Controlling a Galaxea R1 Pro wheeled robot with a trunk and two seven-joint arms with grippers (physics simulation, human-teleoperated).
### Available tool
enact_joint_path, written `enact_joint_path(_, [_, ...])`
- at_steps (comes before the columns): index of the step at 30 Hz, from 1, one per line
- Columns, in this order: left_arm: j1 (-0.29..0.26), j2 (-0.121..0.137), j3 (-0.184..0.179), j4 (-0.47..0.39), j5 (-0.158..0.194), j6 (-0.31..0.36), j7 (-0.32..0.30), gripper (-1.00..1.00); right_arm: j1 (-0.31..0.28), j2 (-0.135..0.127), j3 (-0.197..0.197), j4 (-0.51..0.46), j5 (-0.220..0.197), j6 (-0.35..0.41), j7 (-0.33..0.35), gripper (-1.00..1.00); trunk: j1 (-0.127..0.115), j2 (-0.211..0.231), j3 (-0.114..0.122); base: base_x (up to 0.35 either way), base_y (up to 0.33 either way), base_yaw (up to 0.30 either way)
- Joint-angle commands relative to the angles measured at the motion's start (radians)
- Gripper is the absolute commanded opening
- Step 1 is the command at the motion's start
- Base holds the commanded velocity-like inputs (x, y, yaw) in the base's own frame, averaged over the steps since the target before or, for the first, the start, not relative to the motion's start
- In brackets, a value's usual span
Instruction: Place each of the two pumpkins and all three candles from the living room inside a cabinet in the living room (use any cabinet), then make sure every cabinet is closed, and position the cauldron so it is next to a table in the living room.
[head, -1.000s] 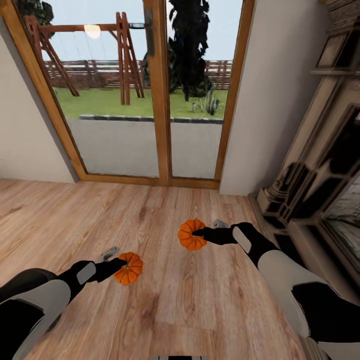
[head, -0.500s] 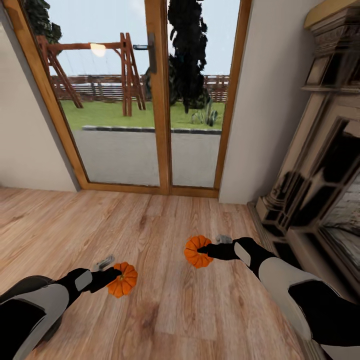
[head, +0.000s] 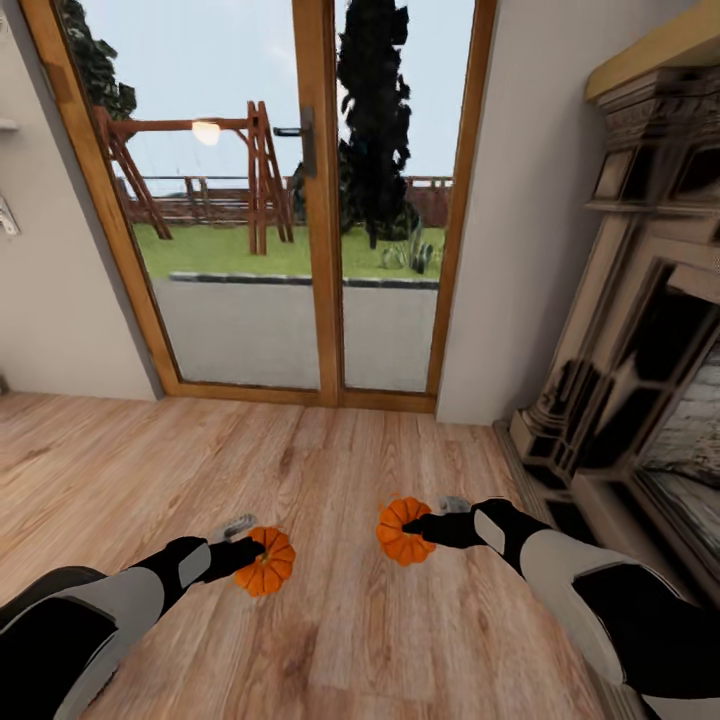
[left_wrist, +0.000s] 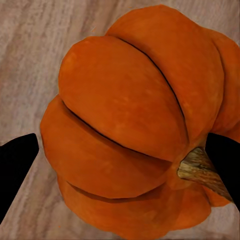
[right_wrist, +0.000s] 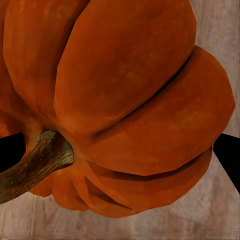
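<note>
The head view looks forward and down over both arms toward the glass doors (head: 310, 200). Each wrist view sits very close against its pumpkin (left_wrist: 135, 120) (right_wrist: 115, 100), sharing the wood floor (head: 330, 460).

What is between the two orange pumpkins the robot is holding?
Nothing but bare wood floor. In the head view, the left pumpkin and the right pumpkin hang apart with only floorboards showing in the gap.

Both arms reach forward, each claw clamped.
</note>
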Motion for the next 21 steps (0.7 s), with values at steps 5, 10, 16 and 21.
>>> enact_joint_path(5, [0.001,-0.022,-0.012,-0.001,-0.001,0.0,-0.001,-1.0,0.041,0.001,0.007,0.03,-0.009,-0.049,0.002,-1.0,-0.002,0.0,0.011,0.0,0.0,0.0])
enact_joint_path(10, [0.003,-0.024,-0.012,0.001,-0.002,-0.001,0.0,-1.0,0.08,0.007,0.008,0.031,-0.009,-0.063,0.002,-1.0,-0.002,0.0,0.011,0.0,0.0,0.0])
enact_joint_path(16, [0.005,-0.03,-0.012,0.001,-0.002,-0.002,0.0,-1.0,0.092,0.007,0.008,0.03,-0.009,-0.064,0.001,-1.0,-0.002,0.0,0.011,-0.045,0.0,-0.017])
enact_joint_path(21, [0.005,-0.032,-0.012,-0.002,-0.002,-0.003,0.0,-1.0,0.092,0.006,0.008,0.03,-0.01,-0.065,0.002,-1.0,-0.002,0.0,0.011,-0.221,0.0,-0.191])
